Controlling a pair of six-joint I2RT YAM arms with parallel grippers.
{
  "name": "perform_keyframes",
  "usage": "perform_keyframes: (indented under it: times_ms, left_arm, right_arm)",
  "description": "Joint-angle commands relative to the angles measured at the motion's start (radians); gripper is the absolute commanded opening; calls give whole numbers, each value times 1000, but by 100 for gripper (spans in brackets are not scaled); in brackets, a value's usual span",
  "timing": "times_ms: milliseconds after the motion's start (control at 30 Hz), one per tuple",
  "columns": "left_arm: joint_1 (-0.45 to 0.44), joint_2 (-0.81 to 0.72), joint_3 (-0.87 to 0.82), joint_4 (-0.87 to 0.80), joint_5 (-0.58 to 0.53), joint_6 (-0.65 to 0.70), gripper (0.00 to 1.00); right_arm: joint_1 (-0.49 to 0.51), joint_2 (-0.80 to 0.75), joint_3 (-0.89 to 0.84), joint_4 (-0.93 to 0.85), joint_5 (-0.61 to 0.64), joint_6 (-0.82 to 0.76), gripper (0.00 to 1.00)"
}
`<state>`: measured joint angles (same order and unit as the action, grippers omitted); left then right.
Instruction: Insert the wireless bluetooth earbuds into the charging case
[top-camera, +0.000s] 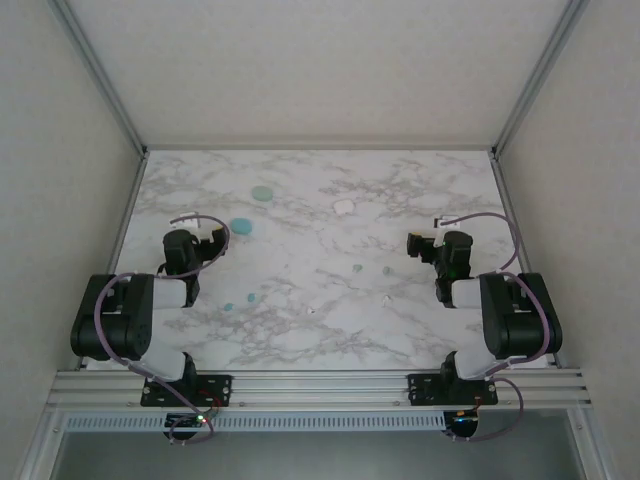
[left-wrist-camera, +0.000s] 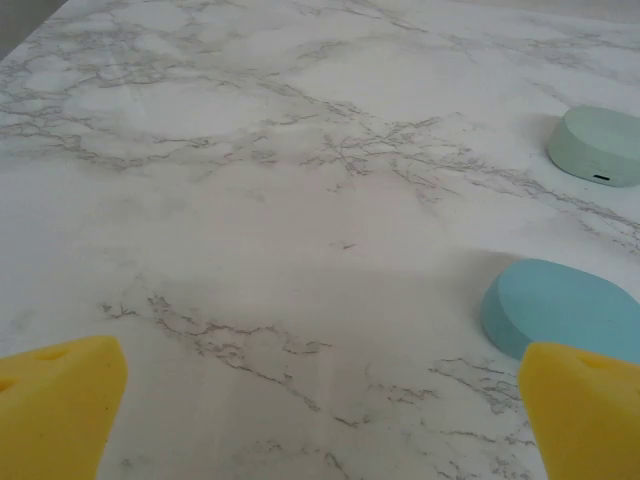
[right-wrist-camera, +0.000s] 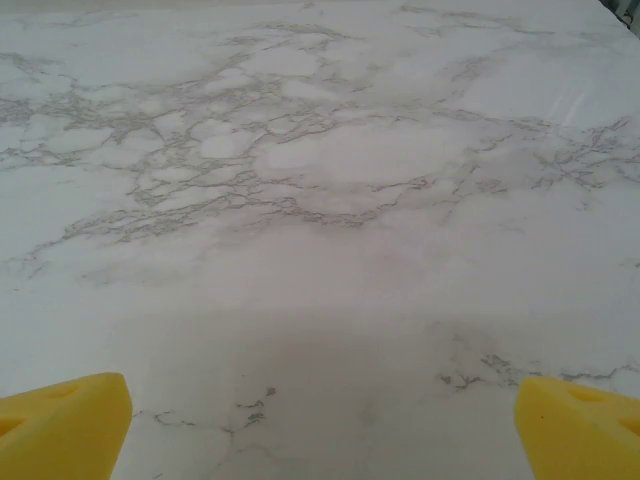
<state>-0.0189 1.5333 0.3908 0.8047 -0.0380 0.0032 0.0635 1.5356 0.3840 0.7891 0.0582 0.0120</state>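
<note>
- The marble-patterned table (top-camera: 330, 335) fills the middle of the top view. Plain pale walls (top-camera: 60, 150) rise on three sides, with aluminium frame posts (top-camera: 100, 70) in the upper corners and a mounting rail (top-camera: 320, 385) along the bottom.
- Three charging cases lie closed in the upper half. The mint green charging case (top-camera: 262, 193) is highest, the light blue charging case (top-camera: 241, 228) just below and left of it, and the white charging case (top-camera: 344, 207) near centre.
- The earbuds are loose on the bare marble. The mint green earbuds (top-camera: 359, 268) are right of centre, the light blue earbuds (top-camera: 250, 297) lower left, and the white earbuds (top-camera: 388, 299) lie faint against the veining.
- The left gripper (top-camera: 200, 235) sits at mid left, jaws spread and empty. In its wrist view a yellow fingertip (left-wrist-camera: 585, 400) is just beside the light blue charging case.
- The right gripper (top-camera: 425, 243) at mid right is likewise spread wide and holds nothing, with bare marble between its yellow pads (right-wrist-camera: 60, 420).
</note>
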Motion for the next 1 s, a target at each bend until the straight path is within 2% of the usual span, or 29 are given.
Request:
perform_keyframes:
  times_ms: [0, 733, 800, 867, 967]
  left_arm:
    - [-9, 4, 17, 27, -16, -11, 100]
    - [-8, -4, 18, 22, -14, -10, 100]
    - [-9, -36, 31, -21, -14, -10, 100]
    - [-8, -96, 68, -139, -33, -25, 100]
    - [2, -175, 152, -367, 3, -62, 98]
  right_arm:
    - [1, 1, 20, 19, 6, 4, 99]
    - [0, 0, 14, 25, -2, 1, 99]
    - [1, -14, 18, 10, -18, -7, 99]
    - [4, -56, 39, -64, -20, -12, 99]
    - [4, -154, 160, -362, 9, 46, 99]
